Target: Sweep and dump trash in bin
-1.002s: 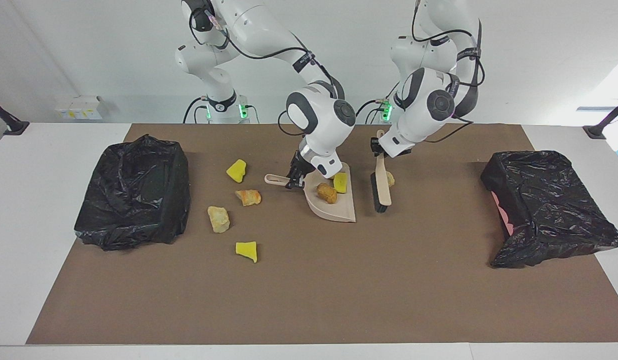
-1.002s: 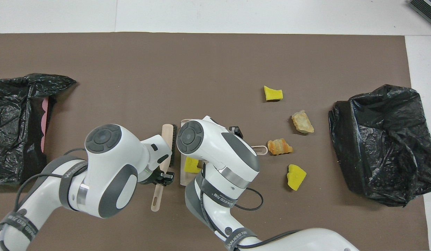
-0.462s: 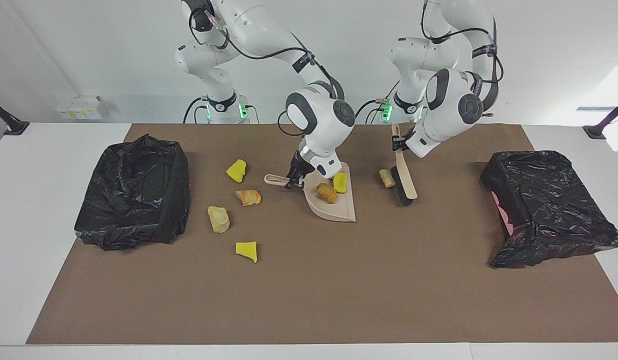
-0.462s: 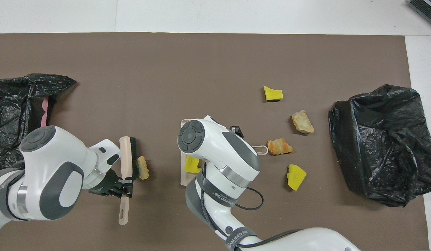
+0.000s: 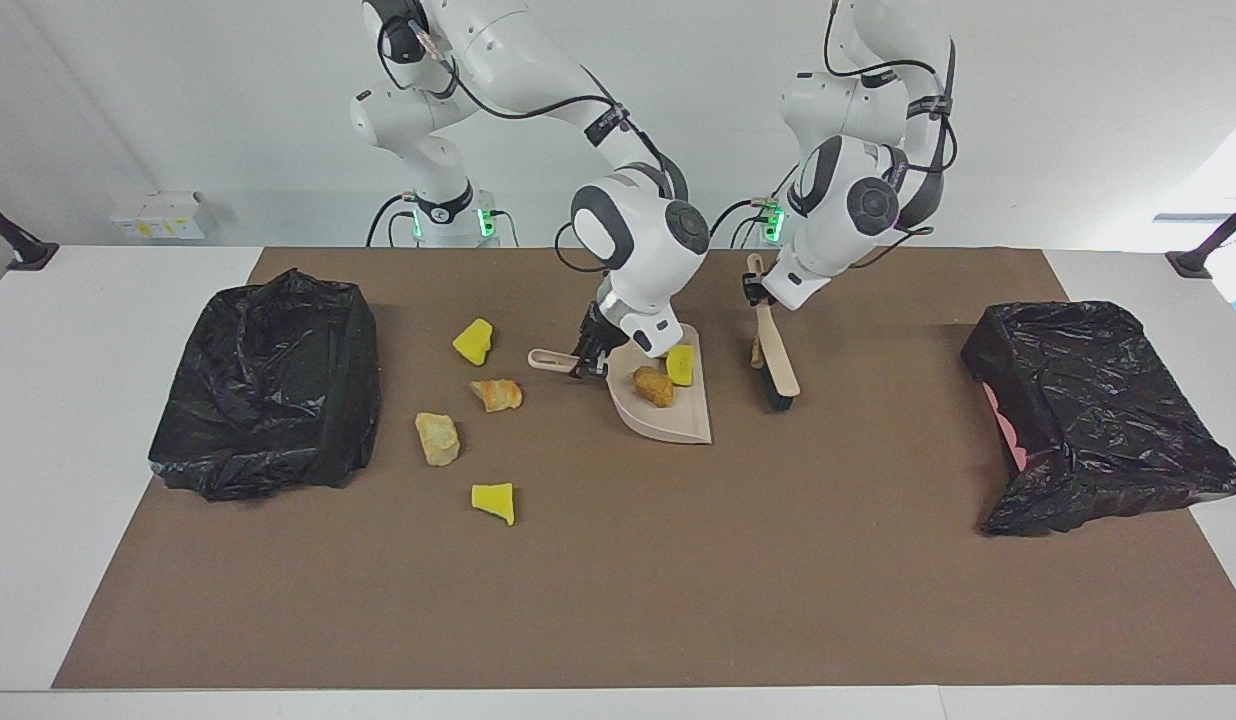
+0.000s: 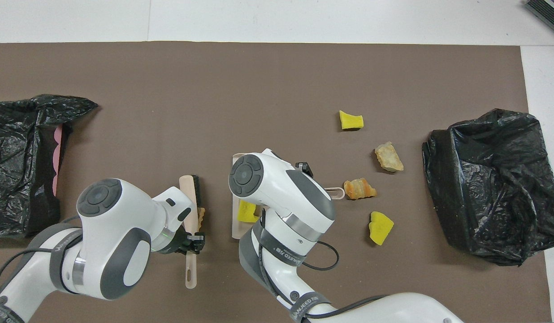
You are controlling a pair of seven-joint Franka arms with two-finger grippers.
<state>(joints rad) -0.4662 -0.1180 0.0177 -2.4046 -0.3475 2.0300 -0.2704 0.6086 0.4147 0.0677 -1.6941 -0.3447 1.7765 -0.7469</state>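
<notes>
A: The fingers?
B: Left gripper (image 5: 755,292) clenches the brush (image 5: 775,352) handle; right gripper (image 5: 586,362) clenches the dustpan (image 5: 668,418) handle.
A: The trash?
B: Two chunks in the dustpan, one (image 5: 755,351) touching the brush, four (image 5: 438,438) on the table (image 5: 618,580) toward the right arm's end.

The mat (image 5: 618,580) farther from the robots than the dustpan (image 5: 668,415) lay bare, so a gripper could pass there freely. Between dustpan and brush (image 5: 775,360) only a narrow gap stayed, and one tan chunk (image 5: 755,351) sat against the brush in it. Four chunks (image 5: 493,393) blocked the way from the dustpan toward the bin (image 5: 268,385) at the right arm's end. Between the brush and the other bin (image 5: 1098,420) the mat was free.
</notes>
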